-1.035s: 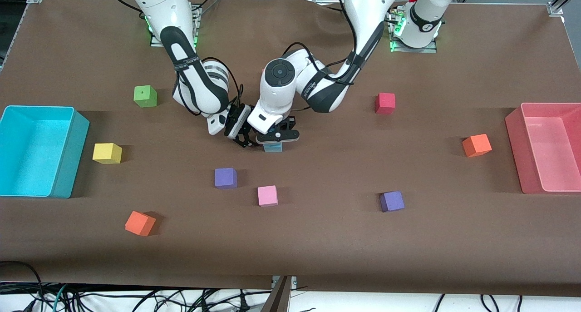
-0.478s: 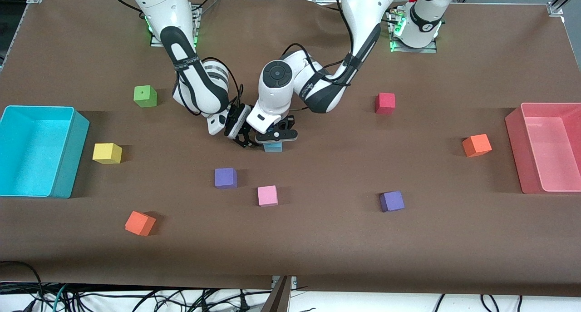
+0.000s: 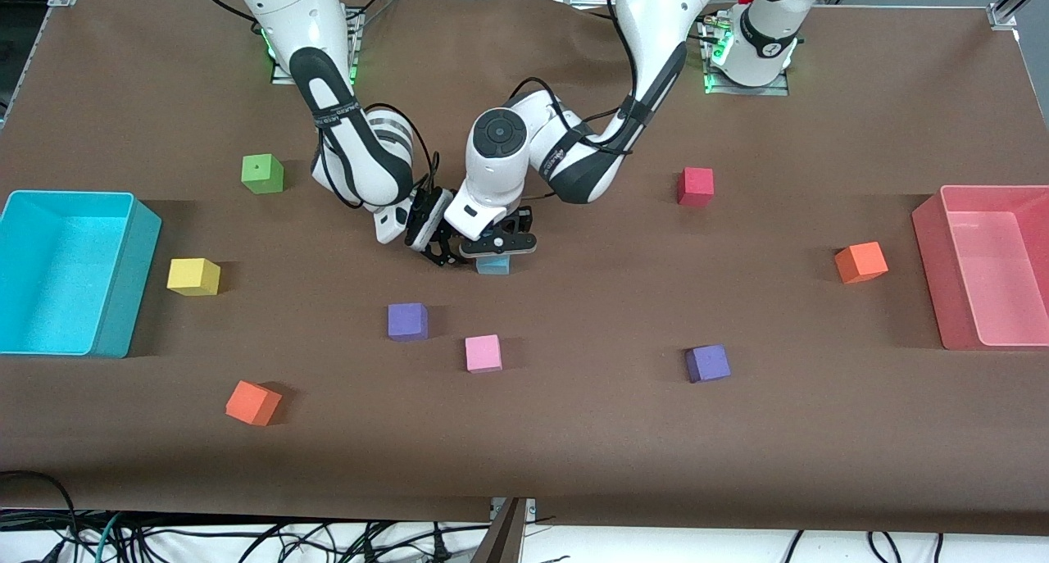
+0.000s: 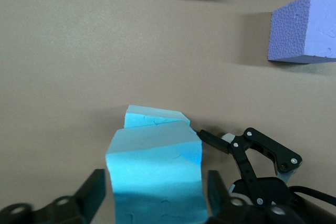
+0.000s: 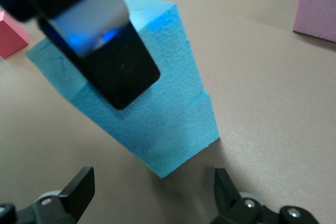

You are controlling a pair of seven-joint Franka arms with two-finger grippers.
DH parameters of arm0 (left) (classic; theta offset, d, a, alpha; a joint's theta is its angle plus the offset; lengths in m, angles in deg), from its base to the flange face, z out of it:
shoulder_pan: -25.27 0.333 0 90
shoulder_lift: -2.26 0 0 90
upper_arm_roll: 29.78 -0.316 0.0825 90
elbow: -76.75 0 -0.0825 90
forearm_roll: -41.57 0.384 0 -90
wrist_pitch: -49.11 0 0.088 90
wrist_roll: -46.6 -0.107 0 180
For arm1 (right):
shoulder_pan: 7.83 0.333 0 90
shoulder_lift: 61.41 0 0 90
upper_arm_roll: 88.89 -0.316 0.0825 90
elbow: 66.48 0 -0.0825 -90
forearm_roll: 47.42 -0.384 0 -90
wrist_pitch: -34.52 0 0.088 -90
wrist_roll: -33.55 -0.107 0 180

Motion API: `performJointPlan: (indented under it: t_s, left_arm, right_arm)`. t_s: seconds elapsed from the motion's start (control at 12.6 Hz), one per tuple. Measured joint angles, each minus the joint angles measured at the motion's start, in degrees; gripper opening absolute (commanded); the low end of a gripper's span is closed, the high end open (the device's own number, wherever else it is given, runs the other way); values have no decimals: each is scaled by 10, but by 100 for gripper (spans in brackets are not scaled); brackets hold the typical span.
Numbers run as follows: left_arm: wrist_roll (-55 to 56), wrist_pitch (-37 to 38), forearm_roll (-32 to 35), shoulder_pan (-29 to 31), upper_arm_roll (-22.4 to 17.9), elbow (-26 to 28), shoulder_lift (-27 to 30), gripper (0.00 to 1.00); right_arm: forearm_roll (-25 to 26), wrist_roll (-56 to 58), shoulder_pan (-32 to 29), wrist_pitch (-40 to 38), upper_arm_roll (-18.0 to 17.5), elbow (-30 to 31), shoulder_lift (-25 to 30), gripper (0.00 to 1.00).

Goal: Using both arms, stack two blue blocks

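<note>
We saw the two blue blocks stacked mid-table, upper block (image 4: 155, 174) on lower block (image 4: 152, 116), farther from the front cam than the pink cube (image 3: 483, 353). Left gripper (image 3: 496, 249) sat over the stack, fingers (image 4: 92, 195) either side of the upper block w/ slim gaps, so open, not clamping. Right gripper (image 3: 433, 239) was just beside the stack toward the right arm's end, jaws wide, holding nothing.
</note>
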Motion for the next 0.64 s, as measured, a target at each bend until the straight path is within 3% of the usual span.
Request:
performJointPlan:
  t_s: [0.64]
  left_arm:
    - [0,17,0,5,-33,-17,17,100]
  right_arm:
    - [0,0,0,-2,5,13,12,100]
